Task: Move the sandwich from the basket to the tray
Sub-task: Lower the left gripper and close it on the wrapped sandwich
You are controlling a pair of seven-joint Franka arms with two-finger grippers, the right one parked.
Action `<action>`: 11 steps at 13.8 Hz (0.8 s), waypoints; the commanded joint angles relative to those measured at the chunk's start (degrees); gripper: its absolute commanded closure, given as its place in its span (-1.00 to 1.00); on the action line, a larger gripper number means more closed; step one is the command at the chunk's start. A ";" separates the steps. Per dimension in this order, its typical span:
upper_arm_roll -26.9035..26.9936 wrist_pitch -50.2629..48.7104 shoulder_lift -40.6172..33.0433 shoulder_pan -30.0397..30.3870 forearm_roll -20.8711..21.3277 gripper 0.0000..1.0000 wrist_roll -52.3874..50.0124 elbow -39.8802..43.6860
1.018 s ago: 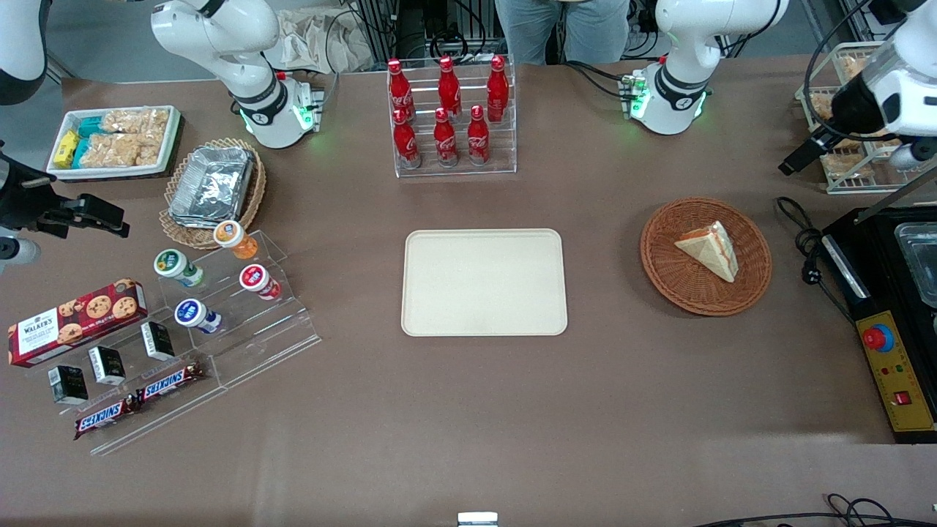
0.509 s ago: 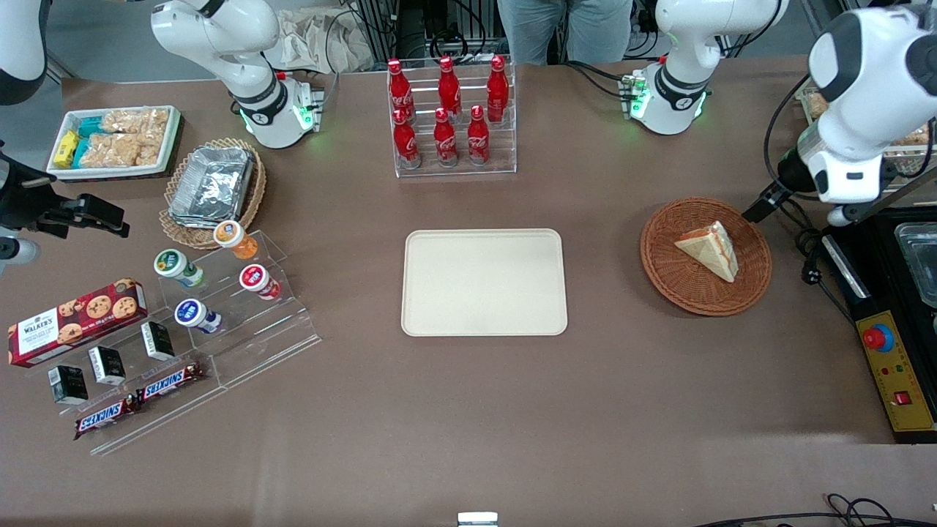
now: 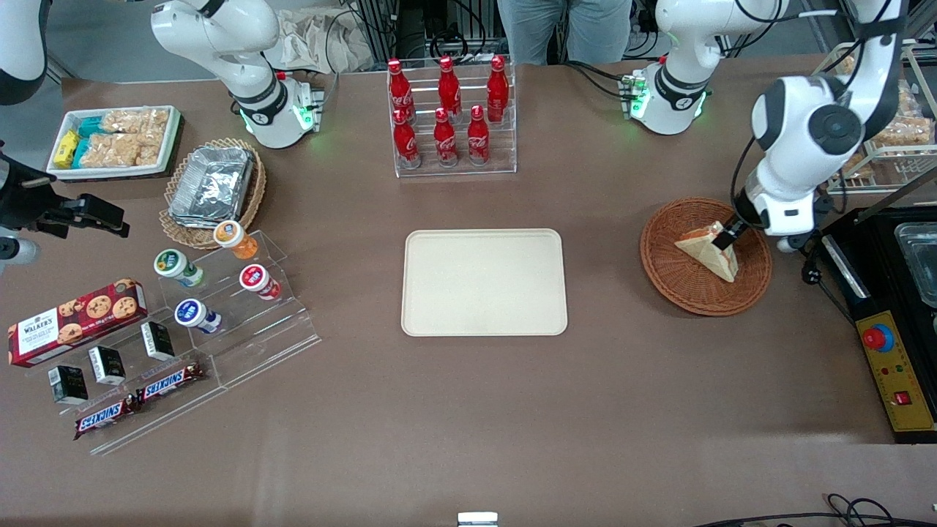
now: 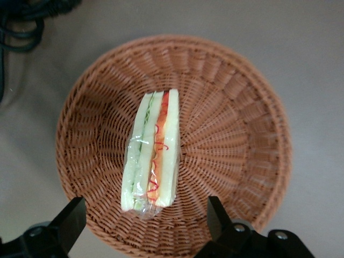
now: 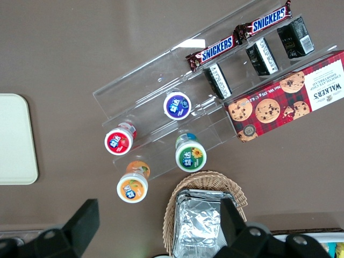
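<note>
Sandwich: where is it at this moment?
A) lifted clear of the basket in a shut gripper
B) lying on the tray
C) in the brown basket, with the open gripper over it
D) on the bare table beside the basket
C: the sandwich lies in the basket, and the gripper hangs over it, open, fingers either side; the tray holds nothing.

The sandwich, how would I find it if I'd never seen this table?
Look toward the working arm's end of the table for the round reddish-brown wicker basket. The open gripper hovers over it. Inside lies the sandwich, a white bread wedge with red filling, the only thing in that basket.
</note>
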 commanded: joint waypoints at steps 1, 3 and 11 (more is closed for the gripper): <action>-0.36 3.19 2.32 0.04 2.29 -0.99 -2.85 -0.89; -0.27 6.52 3.55 0.65 2.55 -0.99 -2.85 -2.38; -0.01 12.51 7.77 2.06 2.55 -0.58 -2.85 -4.50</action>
